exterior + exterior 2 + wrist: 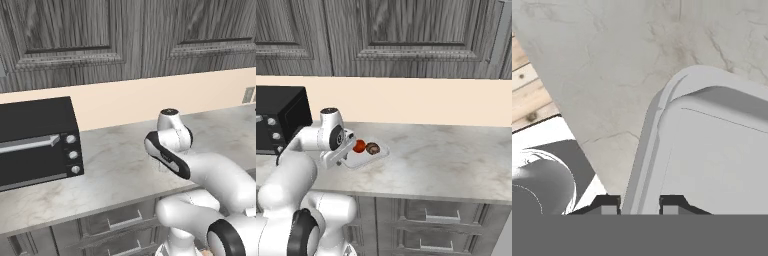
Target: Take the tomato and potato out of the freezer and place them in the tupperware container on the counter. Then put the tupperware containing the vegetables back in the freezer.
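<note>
The tupperware container (375,155) lies on the counter (446,155) with the red-orange tomato (359,146) and the brown potato (372,148) side by side inside it. In the hand view my gripper (639,205) is shut on the near rim of the tupperware container (712,150), one fingertip (608,204) outside the rim and the other inside. From the right base view the hand (338,150) sits at the container's left end, low over the counter. The freezer is out of view.
A black toaster oven (35,142) stands on the counter to the left of the arm. Grey drawers with bar handles (441,217) run below the counter's front edge. Dark wood wall cabinets (125,35) hang above. Wooden floor (527,95) shows past the counter's edge.
</note>
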Robot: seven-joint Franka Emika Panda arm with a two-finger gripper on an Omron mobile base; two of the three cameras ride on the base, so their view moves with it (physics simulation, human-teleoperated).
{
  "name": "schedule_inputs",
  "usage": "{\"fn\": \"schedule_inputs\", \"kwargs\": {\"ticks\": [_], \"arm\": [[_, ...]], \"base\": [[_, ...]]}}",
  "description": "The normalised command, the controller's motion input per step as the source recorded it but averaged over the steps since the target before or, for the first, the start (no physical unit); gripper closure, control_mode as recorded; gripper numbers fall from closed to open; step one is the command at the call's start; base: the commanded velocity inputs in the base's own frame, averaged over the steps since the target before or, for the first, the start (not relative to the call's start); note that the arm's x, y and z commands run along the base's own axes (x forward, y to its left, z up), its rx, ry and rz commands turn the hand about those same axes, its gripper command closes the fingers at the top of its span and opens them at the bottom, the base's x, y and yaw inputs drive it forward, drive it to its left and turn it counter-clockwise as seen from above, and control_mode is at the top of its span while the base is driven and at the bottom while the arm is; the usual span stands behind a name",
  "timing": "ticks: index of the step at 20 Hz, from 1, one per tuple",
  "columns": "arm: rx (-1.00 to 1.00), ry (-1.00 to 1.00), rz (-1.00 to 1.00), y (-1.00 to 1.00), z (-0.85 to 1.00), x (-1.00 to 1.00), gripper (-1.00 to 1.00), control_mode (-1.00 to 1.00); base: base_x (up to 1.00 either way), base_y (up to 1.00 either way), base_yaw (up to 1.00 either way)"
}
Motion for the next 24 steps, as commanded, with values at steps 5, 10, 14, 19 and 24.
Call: {"fn": "schedule_inputs", "kwargs": {"ticks": [5,10,14,19,24], "arm": [[-0.02,-0.03,0.16,0.0,0.61,-0.63,1.0,-1.0],[-0.06,-0.04,0.25,0.0,0.74,-0.67,1.0,-1.0],[-0.01,-0.13,0.26,0.0,0.7,-0.7,1.0,-1.0],[0.0,-0.16,0.24,-0.16,0.69,-0.72,1.0,-1.0],[0.0,-0.12,0.18,-0.18,0.69,-0.64,1.0,-1.0]], "base": [[0.0,0.0,0.0],[0.0,0.0,0.0],[0.0,0.0,0.0],[0.0,0.0,0.0],[0.0,0.0,0.0]]}}
